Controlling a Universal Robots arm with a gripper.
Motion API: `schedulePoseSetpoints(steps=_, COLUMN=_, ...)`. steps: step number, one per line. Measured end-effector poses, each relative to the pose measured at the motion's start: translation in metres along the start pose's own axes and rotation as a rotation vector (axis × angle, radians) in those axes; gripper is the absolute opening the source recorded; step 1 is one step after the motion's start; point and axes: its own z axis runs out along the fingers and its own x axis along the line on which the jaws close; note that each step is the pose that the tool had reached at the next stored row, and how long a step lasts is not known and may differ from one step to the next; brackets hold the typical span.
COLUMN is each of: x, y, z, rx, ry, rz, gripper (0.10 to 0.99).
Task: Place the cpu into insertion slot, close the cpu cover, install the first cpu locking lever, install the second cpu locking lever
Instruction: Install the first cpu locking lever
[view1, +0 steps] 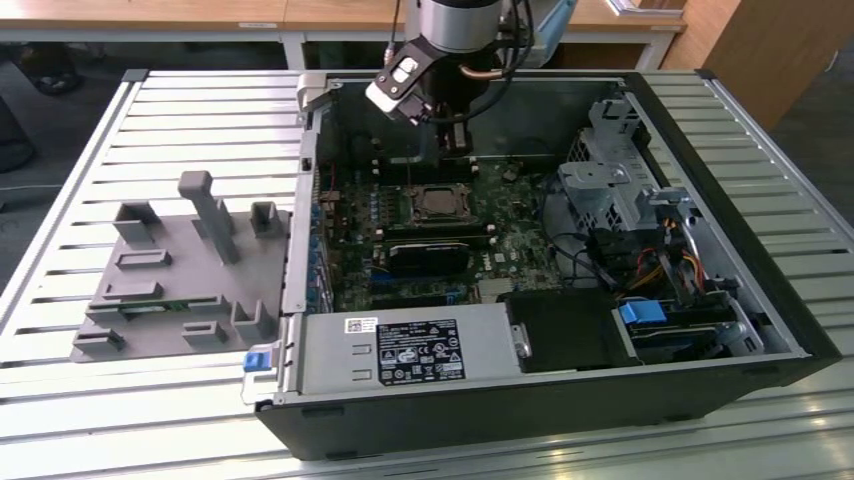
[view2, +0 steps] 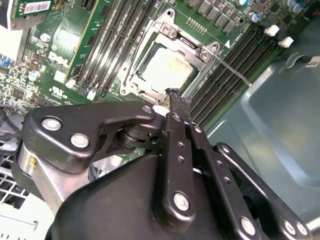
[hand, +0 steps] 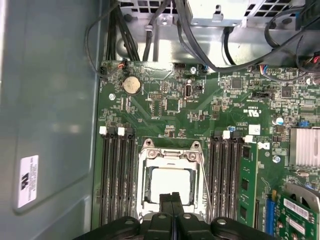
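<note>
Cpu (hand: 170, 181) seated in the insertion slot (hand: 145, 187), cpu cover (hand: 172, 152) apparently lowered over it; hand (hand: 172, 200), closed and empty, hovers above the slot's edge; locking lever (hand: 205, 185) beside the slot looks not yet latched.

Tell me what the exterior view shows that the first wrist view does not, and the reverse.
Exterior view, not first wrist view: the grey fixture on the slatted table and the power supply. First wrist view, not exterior view: the round coin battery and a white label on the case wall. Both: the cpu seated under the cpu cover, with the shut hand near it.
</note>
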Motion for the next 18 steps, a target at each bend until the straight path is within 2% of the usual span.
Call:
schedulePoseSetpoints(steps=5, x=0.0001, y=0.0001, z=-0.0018, rx=0.002, ry=0.0013, rz=-0.035, gripper=0.106)
schedulePoseSetpoints(steps=18, x=0.0001, y=0.0001, z=-0.0018, rx=0.013, ry=0.0092, rz=-0.272, gripper=0.106)
